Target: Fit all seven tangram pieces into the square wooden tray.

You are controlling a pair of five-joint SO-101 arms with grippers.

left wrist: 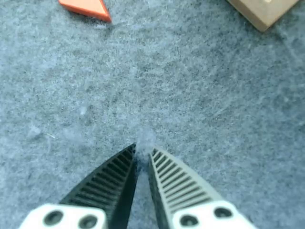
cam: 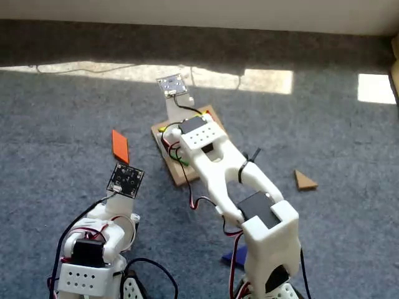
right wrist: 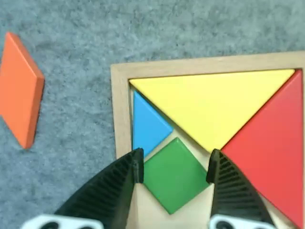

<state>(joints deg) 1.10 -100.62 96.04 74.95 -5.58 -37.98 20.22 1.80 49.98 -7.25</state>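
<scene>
On the grey felt tabletop, the left hand (left wrist: 144, 151) hovers at the left, fingers clenched on nothing. Just beyond it lies an orange parallelogram (cam: 120, 146). Further right sits the square wooden tray (right wrist: 121, 114), holding a yellow triangle (right wrist: 209, 102), red triangle (right wrist: 271, 152), blue triangle (right wrist: 147, 126) and green square (right wrist: 175, 183). The right hand (right wrist: 176, 160) hangs released above the tray, its fingers spread either side of the green square. Far right, well apart, lies a brown triangle (cam: 305, 180).
</scene>
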